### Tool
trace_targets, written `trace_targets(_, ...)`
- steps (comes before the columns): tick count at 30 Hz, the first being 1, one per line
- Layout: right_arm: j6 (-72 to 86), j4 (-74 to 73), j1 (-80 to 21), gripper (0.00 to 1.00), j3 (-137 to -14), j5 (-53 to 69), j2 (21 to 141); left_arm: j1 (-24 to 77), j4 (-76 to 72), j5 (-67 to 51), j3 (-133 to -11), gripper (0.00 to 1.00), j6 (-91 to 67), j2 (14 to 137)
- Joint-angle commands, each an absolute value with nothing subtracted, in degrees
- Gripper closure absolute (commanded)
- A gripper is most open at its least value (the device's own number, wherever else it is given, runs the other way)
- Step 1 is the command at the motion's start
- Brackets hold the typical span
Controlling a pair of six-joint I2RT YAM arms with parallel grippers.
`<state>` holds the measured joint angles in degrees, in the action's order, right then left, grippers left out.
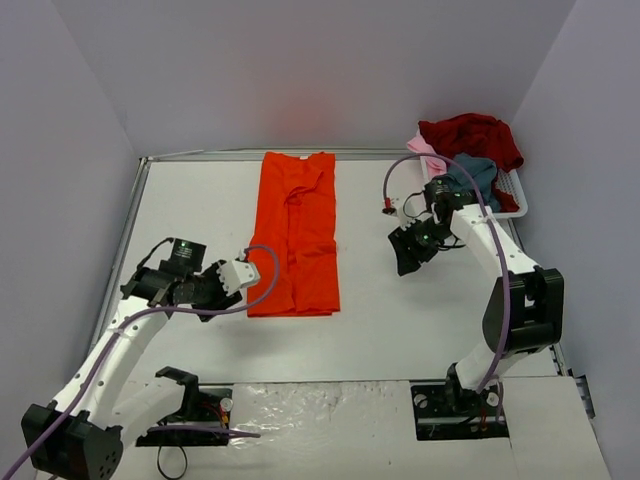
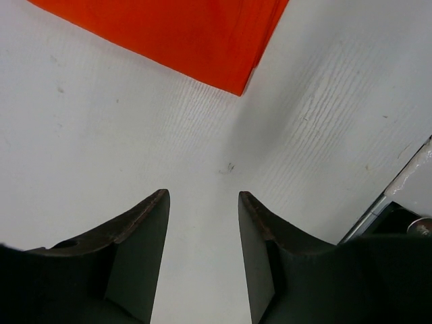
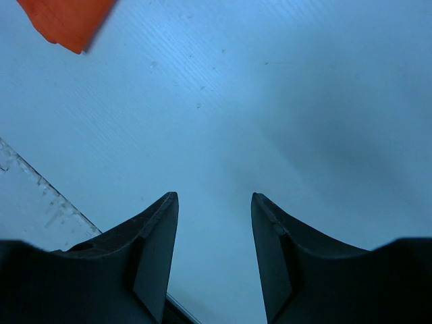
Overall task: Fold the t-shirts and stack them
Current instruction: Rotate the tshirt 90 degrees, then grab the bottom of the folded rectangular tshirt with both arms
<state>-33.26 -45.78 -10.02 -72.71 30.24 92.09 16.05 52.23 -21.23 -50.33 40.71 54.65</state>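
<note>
The bright orange-red t-shirt [image 1: 297,232] lies flat on the white table, folded into a long narrow strip running from the back edge toward the front. Its near corner shows in the left wrist view [image 2: 202,40] and a corner shows in the right wrist view [image 3: 64,20]. My left gripper [image 1: 243,279] is open and empty, just left of the shirt's near-left corner. My right gripper [image 1: 408,250] is open and empty, over bare table to the right of the shirt. A dark red [image 1: 472,136], a grey-blue [image 1: 472,175] and a pale pink t-shirt [image 1: 424,148] are heaped at the back right.
The white slatted basket [image 1: 510,192] holds the heap of shirts at the back right corner. Purple cables loop off both arms. The arm bases and a wrinkled foil strip [image 1: 320,400] sit along the near edge. Walls close in on three sides.
</note>
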Motion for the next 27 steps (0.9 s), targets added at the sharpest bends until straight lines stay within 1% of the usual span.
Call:
trace_targets(1,-33.9,-46.2,-7.7,0.56,-72.7,33.0,92.8,17.7,49.3,-22.0,-49.3,0.56,44.3,53.4)
trace_targets(4,-33.9,-46.2,-6.1,0.55,-72.9,33.7,94.0,19.8,46.2,-22.3,-47.6,0.56,42.6,53.4)
trace_targets(6,-33.8,-46.3,-5.7,0.55,-72.9,33.7,94.8,22.8,44.3,-21.6,-46.3,0.56,40.8,54.0)
trace_targets(12,-33.7,-46.2,-5.5,0.54,-72.2,33.7,96.2,32.3,35.9,-15.6,-43.2,0.56,36.4,57.6)
trace_targets(16,-34.2,-46.2,-5.5,0.51,-72.0,34.3,96.1,34.3,29.6,-11.4,-41.7,0.56,35.9,61.3)
trace_targets(27,-35.1,-46.3,-5.4,0.49,-71.4,35.5,96.2,35.9,21.4,-7.6,-40.0,0.56,36.2,70.8)
